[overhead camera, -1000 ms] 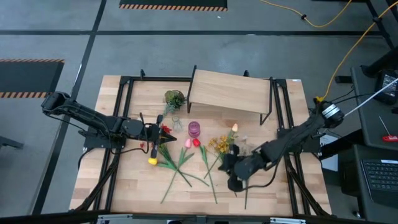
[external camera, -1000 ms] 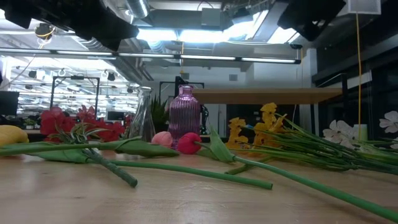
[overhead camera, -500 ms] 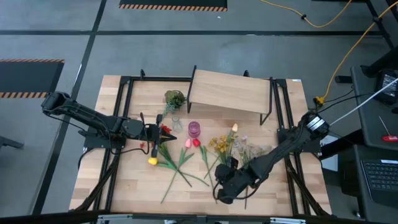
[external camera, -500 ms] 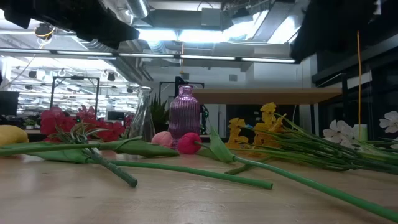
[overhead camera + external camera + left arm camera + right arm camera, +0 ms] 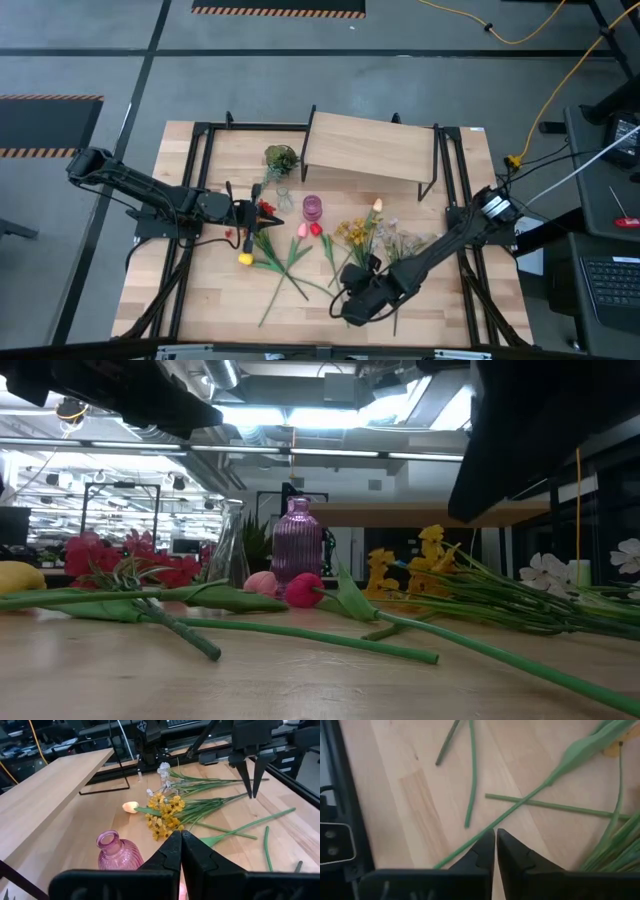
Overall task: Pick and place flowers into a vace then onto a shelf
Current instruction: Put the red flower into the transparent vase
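Several artificial flowers lie flat on the tabletop: yellow sprays (image 5: 352, 232), pink tulips (image 5: 308, 229), white blossoms (image 5: 400, 240), red blooms (image 5: 265, 210) and long green stems (image 5: 300, 275). A pink ribbed vase (image 5: 313, 208) stands upright among them, also in the left wrist view (image 5: 117, 852). The wooden shelf (image 5: 370, 148) stands behind it on black legs. My right gripper (image 5: 350, 305) hovers shut over loose stems (image 5: 520, 805) near the table's near edge, fingers pointing down (image 5: 251, 795). My left gripper (image 5: 245, 215) waits shut beside the red blooms, left of the vase.
A short leafy green bunch (image 5: 281, 158) and a clear glass vase (image 5: 283, 197) stand left of the shelf. A yellow tulip (image 5: 245, 259) lies near the left gripper. Black frame rails (image 5: 195, 200) run along both table sides. Bare wood shows at the near-left corner (image 5: 190, 300).
My right gripper has swung toward the table's left and near edge, from beside the yellow and white flowers to above the loose stems, and hangs lower in the low view. The flowers and the vase have stayed where they were.
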### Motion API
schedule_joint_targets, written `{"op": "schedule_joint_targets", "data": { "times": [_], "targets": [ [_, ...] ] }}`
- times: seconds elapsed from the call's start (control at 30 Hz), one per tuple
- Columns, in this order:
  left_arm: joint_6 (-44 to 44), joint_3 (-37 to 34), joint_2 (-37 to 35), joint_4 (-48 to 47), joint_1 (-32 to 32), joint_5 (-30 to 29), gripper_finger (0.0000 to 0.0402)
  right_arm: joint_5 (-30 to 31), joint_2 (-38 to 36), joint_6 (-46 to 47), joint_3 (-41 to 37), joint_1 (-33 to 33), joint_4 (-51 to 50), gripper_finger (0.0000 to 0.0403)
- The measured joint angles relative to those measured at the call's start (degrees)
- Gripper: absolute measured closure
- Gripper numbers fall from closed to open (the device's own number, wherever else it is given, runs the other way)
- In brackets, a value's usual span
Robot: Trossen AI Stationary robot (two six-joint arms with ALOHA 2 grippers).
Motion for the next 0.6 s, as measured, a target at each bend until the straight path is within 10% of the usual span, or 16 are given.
{"op": "schedule_joint_targets", "data": {
  "times": [0.6],
  "targets": [
    [-0.75, 0.0, 0.0, -1.36, 0.0, 0.02, 0.0398, -0.03, 2.36, 1.56, -0.03, -1.36, 1.7, 0.024]
  ]
}}
